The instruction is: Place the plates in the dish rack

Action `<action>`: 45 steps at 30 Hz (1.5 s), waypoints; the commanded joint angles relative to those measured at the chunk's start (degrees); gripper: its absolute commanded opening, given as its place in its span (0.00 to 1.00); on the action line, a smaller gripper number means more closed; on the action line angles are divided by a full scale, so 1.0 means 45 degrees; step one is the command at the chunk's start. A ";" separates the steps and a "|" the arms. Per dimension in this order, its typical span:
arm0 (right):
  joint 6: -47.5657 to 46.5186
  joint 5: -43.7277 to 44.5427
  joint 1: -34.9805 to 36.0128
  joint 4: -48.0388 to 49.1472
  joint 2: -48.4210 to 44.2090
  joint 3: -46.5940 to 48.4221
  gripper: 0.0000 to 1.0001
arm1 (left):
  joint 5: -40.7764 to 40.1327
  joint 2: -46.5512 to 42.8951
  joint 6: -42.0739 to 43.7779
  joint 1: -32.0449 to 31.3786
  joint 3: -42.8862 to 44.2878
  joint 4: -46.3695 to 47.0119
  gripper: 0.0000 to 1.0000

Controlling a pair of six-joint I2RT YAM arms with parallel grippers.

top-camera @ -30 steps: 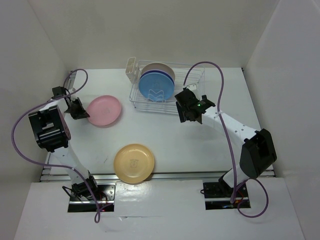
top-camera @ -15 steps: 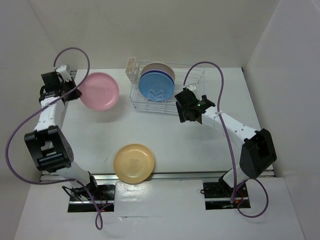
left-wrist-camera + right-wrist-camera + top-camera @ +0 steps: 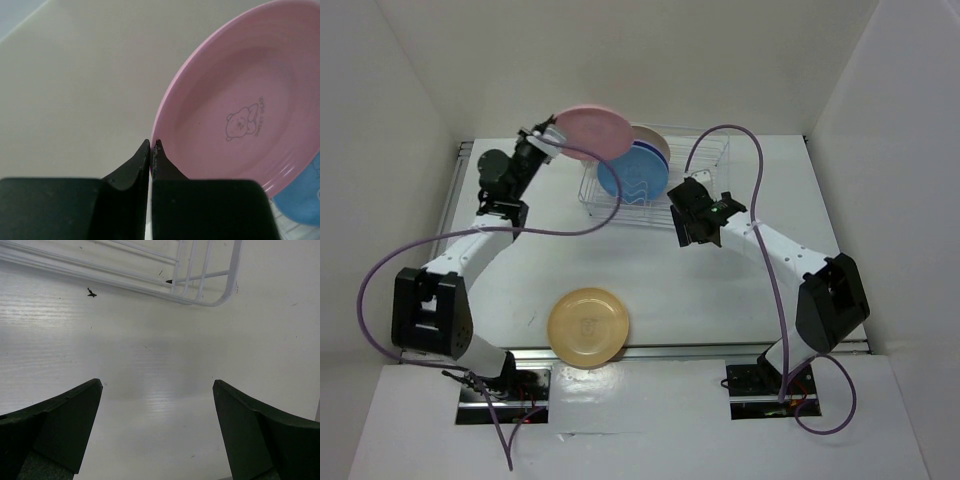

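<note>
Carried from ten o'clock, the round pink plastic plate (image 3: 592,124) is clamped by the left gripper (image 3: 548,134) above the white wire dish rack (image 3: 710,160) at twelve o'clock for slotting; the right gripper (image 3: 686,222) is left agape

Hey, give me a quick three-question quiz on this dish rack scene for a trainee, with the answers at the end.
1. True or false: the yellow plate stands in the dish rack.
2. What does the left pincer hold above the rack? A. yellow plate B. pink plate C. nothing
3. Fill in: the right pincer is ____ and holds nothing.
Key: 1 false, it lies flat on the table. 2 B. 3 open.
</note>
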 commanded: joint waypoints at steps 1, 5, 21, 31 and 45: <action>0.0255 0.0246 0.0121 0.0102 0.0097 0.0460 1.00 | 0.0105 0.0597 0.4020 -0.1127 0.0316 0.3199 0.00; 0.0255 0.0363 0.0238 0.0101 0.0097 0.0343 1.00 | -0.0129 0.1205 0.4684 -0.1600 0.0435 0.3940 0.00; 0.0391 0.0637 0.0238 -0.0270 0.1170 0.0812 1.00 | -0.1590 0.1048 0.5741 -0.3942 -0.1947 0.4195 0.00; 0.0391 0.0383 0.0238 -0.0270 0.1405 0.0929 1.00 | -0.1908 0.2082 0.5742 -0.3710 -0.1734 0.4486 0.00; 0.0509 0.0500 0.0238 -0.0270 0.1171 0.0559 1.00 | -0.1145 0.4758 0.5371 -0.3573 0.0804 0.4369 0.00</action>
